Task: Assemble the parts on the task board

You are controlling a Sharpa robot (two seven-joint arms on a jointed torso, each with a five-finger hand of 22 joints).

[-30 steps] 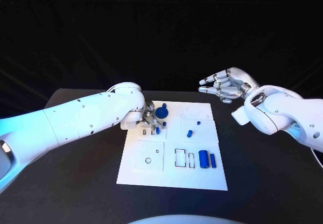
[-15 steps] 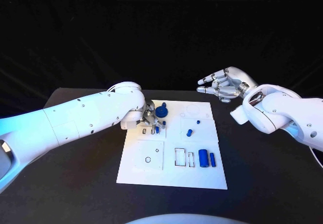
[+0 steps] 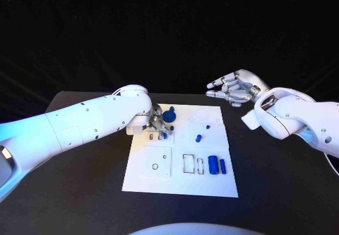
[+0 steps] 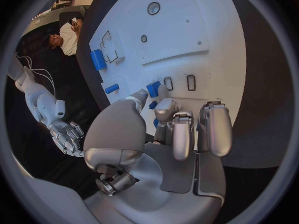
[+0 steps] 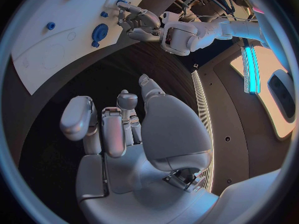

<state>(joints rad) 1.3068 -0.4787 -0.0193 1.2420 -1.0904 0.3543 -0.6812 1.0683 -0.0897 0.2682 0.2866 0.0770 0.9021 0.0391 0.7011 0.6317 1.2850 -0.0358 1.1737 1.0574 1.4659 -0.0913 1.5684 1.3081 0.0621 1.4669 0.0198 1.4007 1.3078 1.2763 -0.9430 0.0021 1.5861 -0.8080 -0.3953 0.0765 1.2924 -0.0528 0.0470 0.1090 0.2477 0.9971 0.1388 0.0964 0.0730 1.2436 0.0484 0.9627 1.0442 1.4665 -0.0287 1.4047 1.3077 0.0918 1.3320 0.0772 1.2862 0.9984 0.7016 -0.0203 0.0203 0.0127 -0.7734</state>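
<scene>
Task board (image 3: 180, 183): left hand (image 3: 157, 125) fingers pinch a small blue part (image 4: 153, 88); right hand (image 3: 236, 88) released, aloft.

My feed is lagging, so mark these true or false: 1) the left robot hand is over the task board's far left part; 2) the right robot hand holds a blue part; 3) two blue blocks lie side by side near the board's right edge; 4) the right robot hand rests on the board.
1) Left robot hand over the task board: true.
2) False: the right robot hand holds nothing.
3) Blue blocks: true.
4) False: it is raised beyond the far edge.
</scene>
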